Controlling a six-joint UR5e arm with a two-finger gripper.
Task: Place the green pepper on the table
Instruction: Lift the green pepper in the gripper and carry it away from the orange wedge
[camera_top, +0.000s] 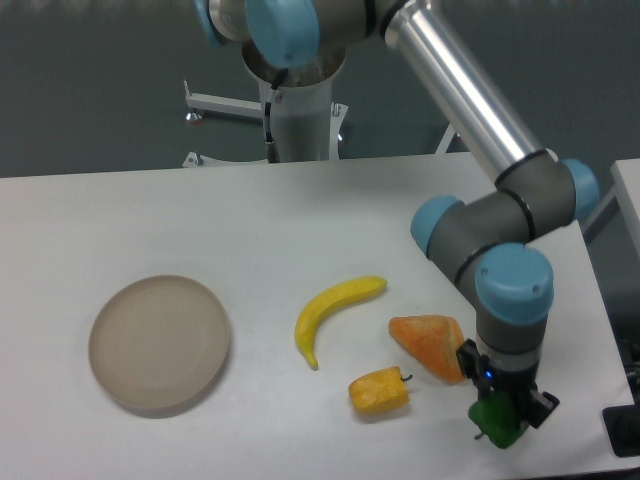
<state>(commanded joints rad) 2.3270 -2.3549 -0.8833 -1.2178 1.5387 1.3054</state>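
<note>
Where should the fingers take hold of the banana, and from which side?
Grip the banana from above across its thick middle, fingers closing on its two long sides. It lies flat on the table, curved, with clear space around that part; the narrow tip gives less to hold.

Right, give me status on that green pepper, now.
Gripper shut on the green pepper, near the table front right edge. Orange wedge and yellow pepper close to its left.

Items spread across the worktop (300, 210).
Plate (160, 343) near left edge; banana (335, 310) centre; wedge (432, 345) and small pepper (380, 392) toward the right; tool (500, 425) with pepper (496, 424) at front-right corner.
</note>
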